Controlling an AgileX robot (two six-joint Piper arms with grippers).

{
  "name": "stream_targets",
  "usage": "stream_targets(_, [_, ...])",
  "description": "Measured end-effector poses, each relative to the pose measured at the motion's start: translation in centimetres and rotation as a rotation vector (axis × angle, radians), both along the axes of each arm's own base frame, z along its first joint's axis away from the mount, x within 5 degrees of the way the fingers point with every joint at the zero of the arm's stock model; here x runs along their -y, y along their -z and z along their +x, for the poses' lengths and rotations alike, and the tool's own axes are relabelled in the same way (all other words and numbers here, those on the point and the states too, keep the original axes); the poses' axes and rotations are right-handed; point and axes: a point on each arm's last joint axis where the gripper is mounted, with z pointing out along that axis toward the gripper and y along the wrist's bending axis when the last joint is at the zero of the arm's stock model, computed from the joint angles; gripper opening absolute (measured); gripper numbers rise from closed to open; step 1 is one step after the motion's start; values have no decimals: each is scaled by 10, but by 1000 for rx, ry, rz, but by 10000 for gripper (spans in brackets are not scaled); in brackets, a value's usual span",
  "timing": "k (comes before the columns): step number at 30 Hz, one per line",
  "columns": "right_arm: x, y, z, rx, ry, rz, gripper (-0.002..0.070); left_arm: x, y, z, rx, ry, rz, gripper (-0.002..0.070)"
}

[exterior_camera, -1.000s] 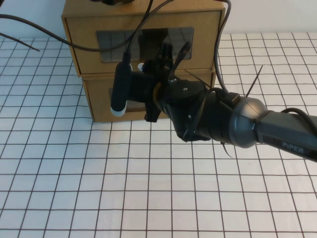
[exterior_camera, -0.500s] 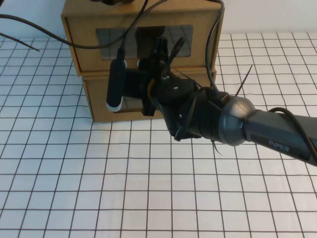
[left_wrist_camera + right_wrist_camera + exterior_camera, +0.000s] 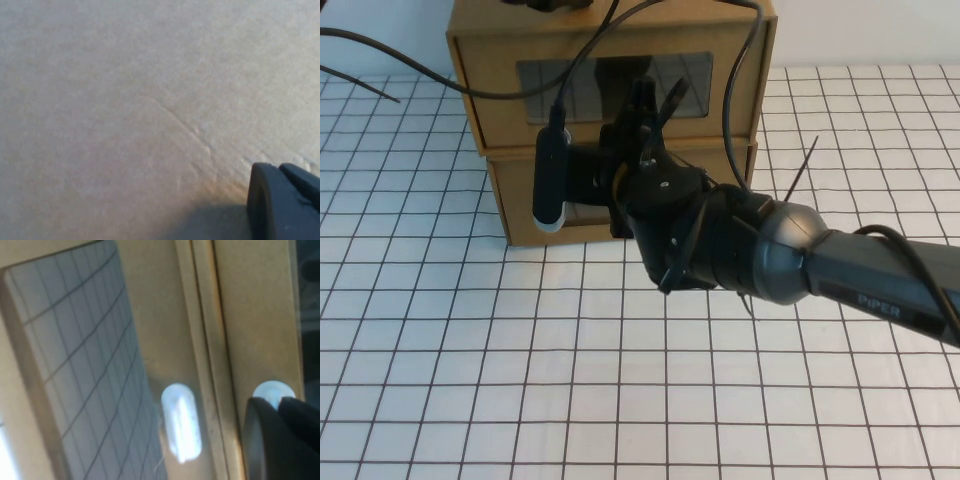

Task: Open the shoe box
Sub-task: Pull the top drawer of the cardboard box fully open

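The left gripper (image 3: 282, 197) rests close against plain cardboard, and its state cannot be told. Two boxes stand stacked at the back of the counter (image 3: 470, 350). The upper shoe box (image 3: 610, 40) carries a white knob (image 3: 272, 390) low on its front. Within the last second the right gripper (image 3: 655, 100) has edged in and its jaws have gone from spread wide to nearly together — they now look to pinch that knob. The pull likely comes next. The seam with the lower box (image 3: 520, 215) lies just beside the knob, so a straight draw matters. Toward the robot and to the right the counter lies bare — ample room to retreat.
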Motion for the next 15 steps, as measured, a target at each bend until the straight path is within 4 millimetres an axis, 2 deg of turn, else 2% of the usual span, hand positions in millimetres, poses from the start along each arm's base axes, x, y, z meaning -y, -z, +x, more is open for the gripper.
stream_targets(7, [0,-5,-34,-44,-3,-6,9,0,1,-1,-26,-7,-11,-2])
stream_targets(15, [10,-14,-91,-121,-30,26,8,0,1,-1,-32,-10,-11,-2])
